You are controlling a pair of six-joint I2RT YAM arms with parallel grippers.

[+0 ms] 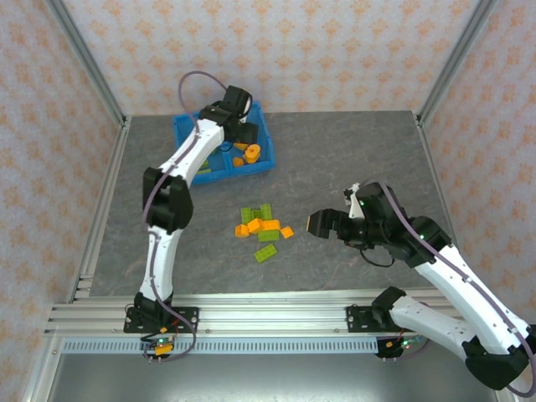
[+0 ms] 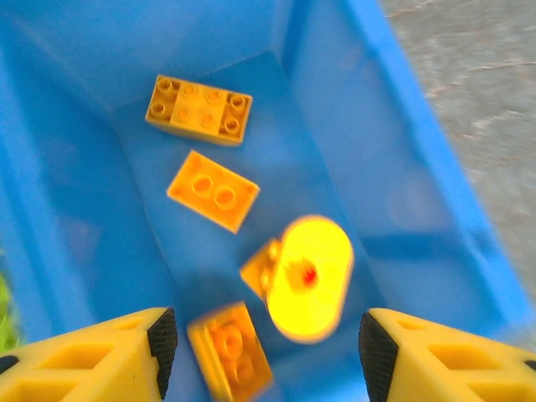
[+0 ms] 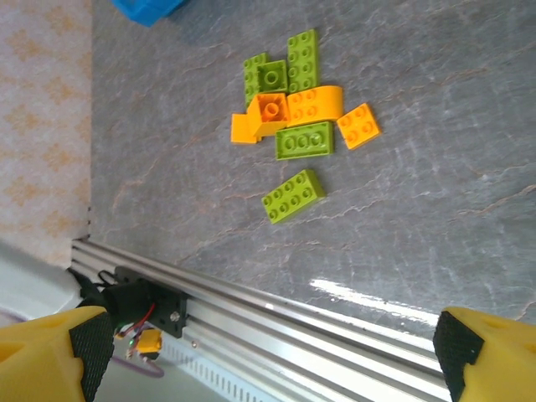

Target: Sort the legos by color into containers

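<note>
Left gripper (image 2: 270, 350): above the right compartment of the blue tray (image 1: 181, 127), fingers spread, nothing between them.
Right compartment: holds orange legos only, about 5. These include a long brick (image 2: 198, 109), a short brick (image 2: 213, 190) and the round orange piece (image 2: 310, 276).
Left compartment: mostly covered by the left arm (image 1: 172, 188). A sliver of green at the edge of the left wrist view suggests green pieces, but the count is unknown.
Loose pile (image 1: 264, 224): on the table (image 1: 352, 159) between the tray and the right gripper. It holds 5 lime green and about 4 orange legos, most touching, with 1 green brick (image 3: 293, 196) lying just apart.
Right gripper (image 1: 329, 224): hovering near the pile's right side, fingers wide apart, empty.
Progress: roughly halfway by my judgement, with about 9 legos left to sort.
Hard to make out: the brick nearest the left fingers is blurred, and 1 orange piece sits half under the round one.
</note>
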